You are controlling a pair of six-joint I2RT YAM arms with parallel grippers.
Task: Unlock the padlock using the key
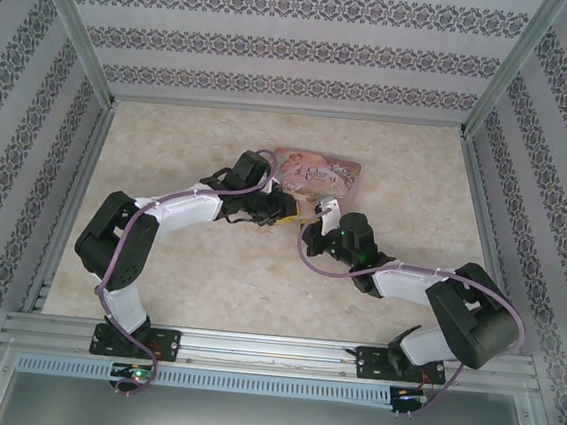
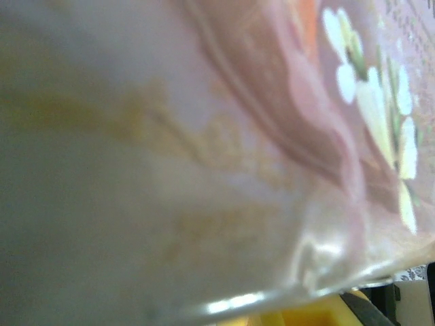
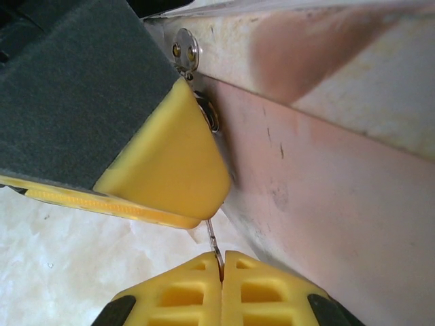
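In the right wrist view my right gripper [image 3: 221,261] is shut on the key [image 3: 214,239], a thin silver blade that points up from between the yellow fingertips. The key's tip reaches the lower edge of the left gripper's yellow finger [image 3: 166,163]. That finger lies against the side of the pink tin [image 3: 326,190], just under the tin's riveted silver hasp [image 3: 186,49]. The padlock is hidden behind the finger; only a bit of silver ring [image 3: 211,114] peeks out. From above, the left gripper [image 1: 283,213] and right gripper [image 1: 316,222] meet at the tin's [image 1: 313,171] near edge.
The left wrist view is a blur of the tin's pink lid [image 2: 285,115] pressed close to the lens, with a bit of yellow finger [image 2: 309,316] below. The marble-patterned tabletop [image 1: 208,266] is walled in by patterned panels [image 1: 28,148] on three sides.
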